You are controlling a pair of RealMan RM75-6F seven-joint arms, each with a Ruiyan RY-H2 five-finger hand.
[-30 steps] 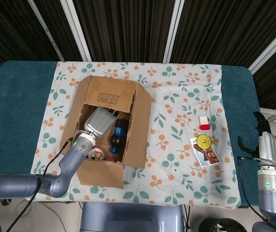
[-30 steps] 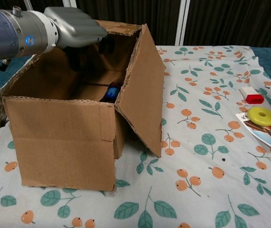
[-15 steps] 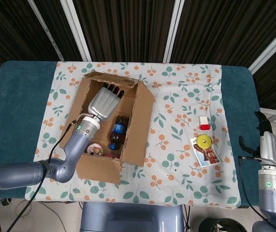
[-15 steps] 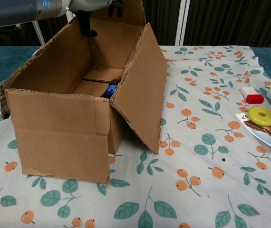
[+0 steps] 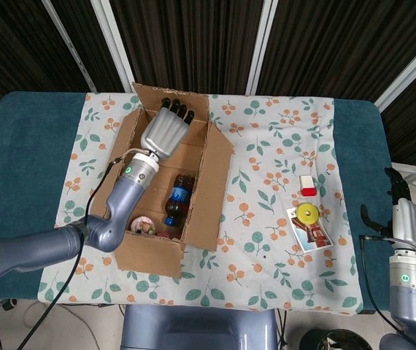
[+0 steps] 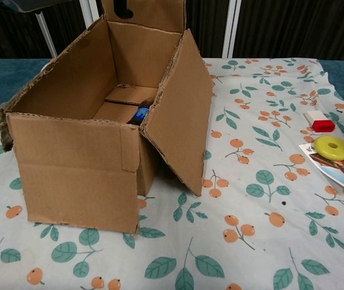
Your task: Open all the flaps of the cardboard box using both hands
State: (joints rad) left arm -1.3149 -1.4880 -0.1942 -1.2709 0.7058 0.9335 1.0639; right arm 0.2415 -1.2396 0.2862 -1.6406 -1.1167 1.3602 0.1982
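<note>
One flap is my business right now: the far flap [image 5: 170, 100] of the brown corrugated cardboard box [image 5: 166, 191], which stands upright at the back of the opening with my left hand [image 5: 166, 130] held level in front of its inner face, fingers extended and holding nothing. To do this well, I judge I should push outward with the whole palm rather than the fingertips [image 5: 176, 110], low enough on the panel that it folds at its crease instead of buckling, and watch that the box does not slide away from me on the cloth. Beneath my wrist, inside the box, lie a dark plastic bottle with a blue label [image 5: 178, 196] and a small round patterned thing [image 5: 141, 224] that I cannot identify; neither blocks the push. To the right of my hand the long side flap [image 6: 181, 115] already hangs outward and down. My right hand [image 5: 403, 223] waits well apart at the right edge of the bench [image 5: 22, 146], fingers pointing level and forward, gripping nothing. Between it and the box sit a small red-and-white block [image 5: 307, 185] and a yellow ring [image 5: 309, 213] on a printed card [image 5: 310, 230], clear of any flap's swing.
</note>
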